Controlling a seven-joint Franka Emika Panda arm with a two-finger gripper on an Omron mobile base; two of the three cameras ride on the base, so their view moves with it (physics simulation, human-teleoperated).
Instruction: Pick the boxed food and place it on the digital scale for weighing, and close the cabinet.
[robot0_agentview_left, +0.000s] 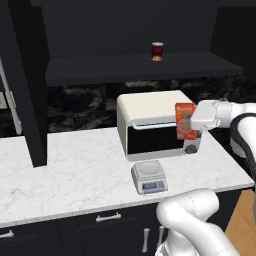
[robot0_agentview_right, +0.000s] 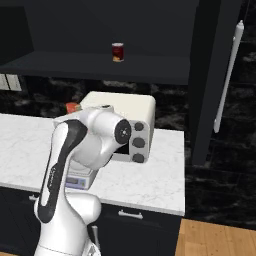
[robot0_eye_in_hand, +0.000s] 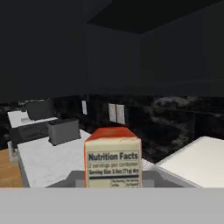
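The boxed food (robot0_agentview_left: 184, 120), an orange-red carton, hangs upright in the air in front of the toaster oven's right end, with my gripper (robot0_agentview_left: 191, 123) shut on it from the right. The hand view looks at its side panel (robot0_eye_in_hand: 113, 158), printed with nutrition facts. In the right base view only an orange corner of the boxed food (robot0_agentview_right: 72, 107) peeks past my arm. The digital scale (robot0_agentview_left: 149, 176) sits on the counter below and left of the box, its platform bare; my arm covers much of the digital scale (robot0_agentview_right: 75, 180) only in the right base view. The cabinet stands open, with its door (robot0_agentview_left: 26, 85) swung out at the left and another door (robot0_agentview_right: 207, 75) at the right.
A cream toaster oven (robot0_agentview_left: 152, 122) stands right behind the scale. A dark red can (robot0_agentview_left: 157, 51) sits on the open cabinet shelf. The white marble counter (robot0_agentview_left: 75, 170) ends just right of the oven. A black toaster (robot0_eye_in_hand: 63, 130) shows far along the counter.
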